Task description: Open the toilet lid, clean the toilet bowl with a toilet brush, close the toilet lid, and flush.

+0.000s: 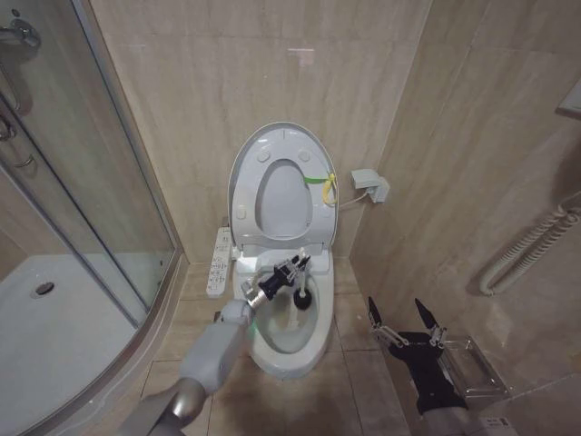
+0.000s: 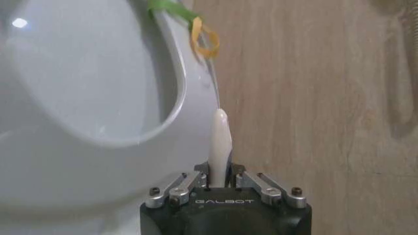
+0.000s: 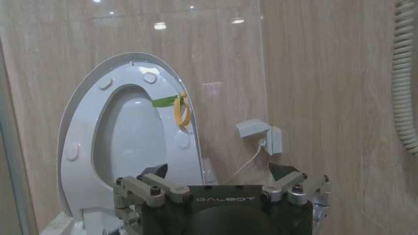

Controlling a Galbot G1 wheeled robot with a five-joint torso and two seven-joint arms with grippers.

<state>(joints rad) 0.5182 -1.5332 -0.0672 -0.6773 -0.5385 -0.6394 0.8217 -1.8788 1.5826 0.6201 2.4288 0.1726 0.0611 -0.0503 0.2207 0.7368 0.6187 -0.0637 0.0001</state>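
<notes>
Left gripper (image 1: 292, 272) clamped on toilet brush (image 1: 300, 283) handle; stick hangs down from jaws, dark head below them, down inside toilet bowl (image 1: 289, 350). Toilet lid (image 1: 283, 186) upright behind. Right gripper (image 1: 405, 323) spread, empty, well off to side, farther from bowl.

Beige tiled walls (image 1: 182, 109), glass shower enclosure (image 1: 82, 182)

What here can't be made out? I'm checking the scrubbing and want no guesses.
- Head view: the toilet brush bristles blur with the left gripper; contact with the toilet bowl is unclear.
- Left wrist view: the brush head is hidden behind the gripper body.
- Right wrist view: the right gripper fingertips are cut short by its own body; the bowl is out of frame below the raised toilet lid.
</notes>
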